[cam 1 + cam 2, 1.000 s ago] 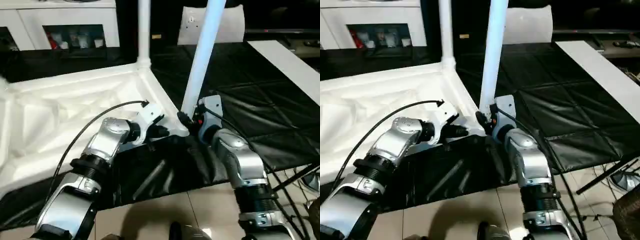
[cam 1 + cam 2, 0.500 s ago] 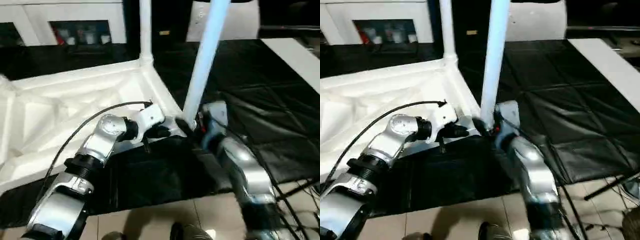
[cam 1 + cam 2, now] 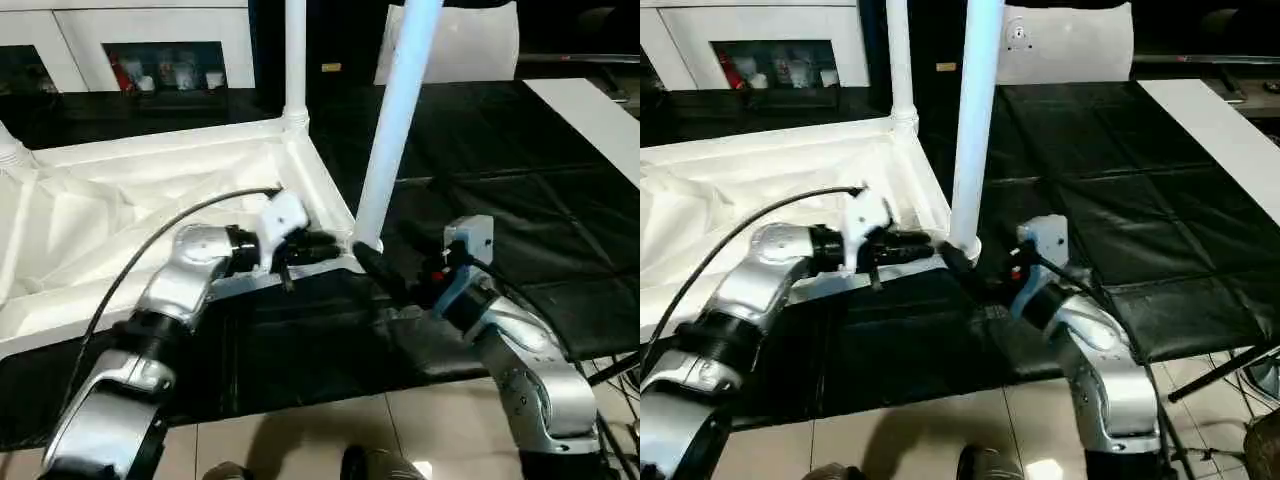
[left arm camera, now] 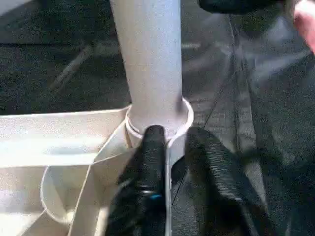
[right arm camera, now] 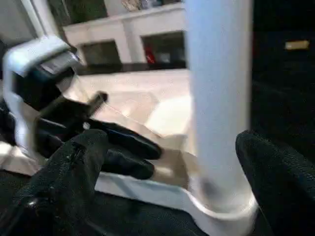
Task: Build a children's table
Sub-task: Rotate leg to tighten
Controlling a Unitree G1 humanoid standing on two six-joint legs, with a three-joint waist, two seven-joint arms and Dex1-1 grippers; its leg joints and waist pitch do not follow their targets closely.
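Leg [image 3: 392,130] top cut off; right fingers [image 5: 74,167] released; left fingers [image 4: 153,147] straddle tabletop [image 3: 120,200] rim, parted.

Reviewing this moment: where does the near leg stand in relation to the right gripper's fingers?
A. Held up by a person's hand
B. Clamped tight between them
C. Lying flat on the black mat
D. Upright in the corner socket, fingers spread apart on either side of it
D: the near leg stands upright in the tabletop's corner socket, and the right gripper's fingers are spread clear of it.

Head cameras look forward and down; both wrist cameras sit close to the leg [image 3: 392,130] base, facing it from opposite sides.
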